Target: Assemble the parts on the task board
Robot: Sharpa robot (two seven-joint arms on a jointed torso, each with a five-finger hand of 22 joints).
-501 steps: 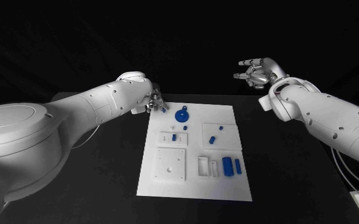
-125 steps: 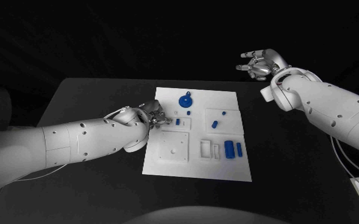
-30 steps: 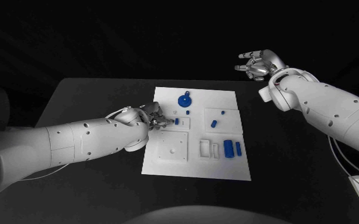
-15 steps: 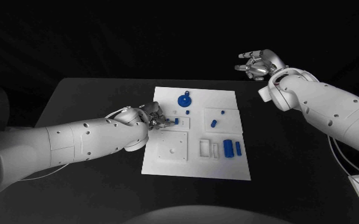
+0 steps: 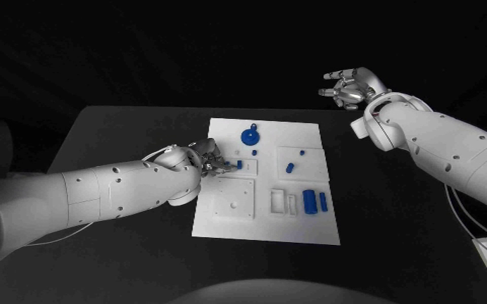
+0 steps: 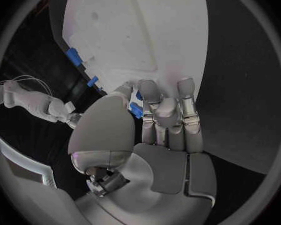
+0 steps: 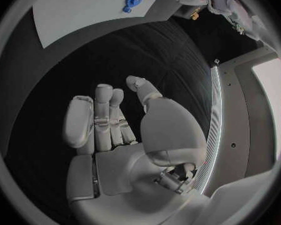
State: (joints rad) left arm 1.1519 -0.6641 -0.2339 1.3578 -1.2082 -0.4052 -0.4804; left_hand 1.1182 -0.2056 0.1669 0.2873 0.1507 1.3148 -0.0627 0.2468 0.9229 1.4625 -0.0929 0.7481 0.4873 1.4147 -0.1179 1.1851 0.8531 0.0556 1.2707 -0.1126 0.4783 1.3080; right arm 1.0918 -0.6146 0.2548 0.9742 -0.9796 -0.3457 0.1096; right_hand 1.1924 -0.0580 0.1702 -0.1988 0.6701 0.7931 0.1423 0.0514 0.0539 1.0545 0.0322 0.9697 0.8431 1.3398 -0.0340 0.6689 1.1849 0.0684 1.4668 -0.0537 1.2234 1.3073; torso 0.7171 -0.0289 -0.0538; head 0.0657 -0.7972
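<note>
The white task board point(image 5: 262, 223) lies in the middle of the table. My left hand point(image 5: 209, 159) rests at its left edge, beside a small white block point(image 5: 248, 171) with a blue peg point(image 5: 239, 165) standing in it. In the left wrist view, the fingers point(image 6: 168, 112) curl over the board point(image 6: 134, 30), and a small blue part point(image 6: 135, 109) is pinched between thumb and fingers. A round blue part point(image 5: 250, 136) lies at the far end of the board. My right hand point(image 5: 350, 87) hangs high beyond the board's right corner, its fingers point(image 7: 103, 117) apart and holding nothing.
Several more blue parts lie on the board: a thick cylinder point(image 5: 308, 201), a slimmer one point(image 5: 324, 203) and a small piece point(image 5: 289, 167). A square white plate point(image 5: 232, 205) with a hole sits near the front left. Black table point(image 5: 122, 135) surrounds the board.
Since the earliest frame, my left hand has come from the board's far left corner to the small block. Over the last second nothing has visibly moved.
</note>
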